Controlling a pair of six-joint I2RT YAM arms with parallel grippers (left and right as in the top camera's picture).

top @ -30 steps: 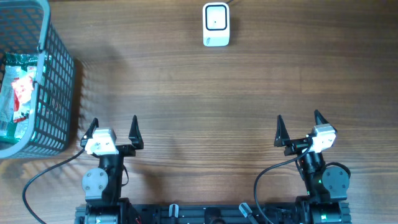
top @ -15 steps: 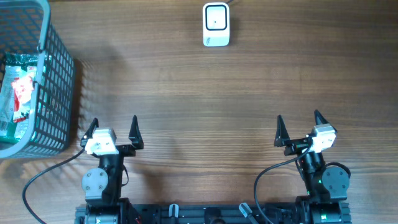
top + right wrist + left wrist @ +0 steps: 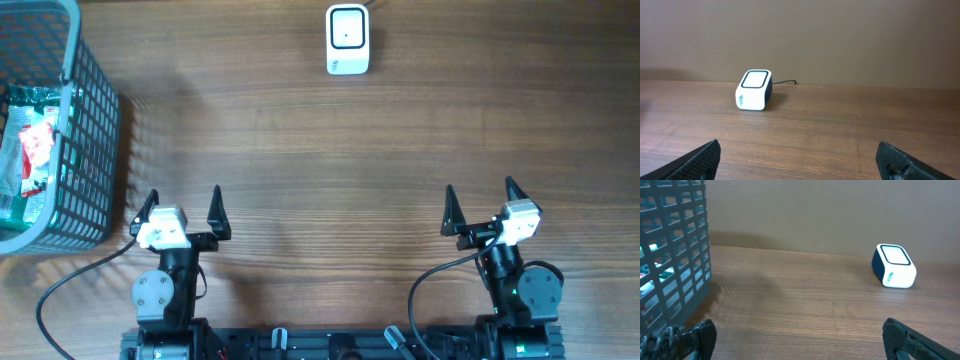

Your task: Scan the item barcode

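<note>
The barcode scanner (image 3: 347,39) stands on the worktop (image 3: 330,160) at its far edge, about in the middle. The basket (image 3: 95,150) stands at the far left, with packets (image 3: 30,148) inside. The left gripper (image 3: 183,196) and right gripper (image 3: 479,187) are at the near edge, well apart.

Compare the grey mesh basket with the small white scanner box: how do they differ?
The grey plastic mesh basket is far larger than the white box-shaped scanner. The basket is open lattice holding colourful packets; the scanner is solid and closed. The basket sits at the left edge, the scanner far centre. Both stand on the wooden table.
</note>
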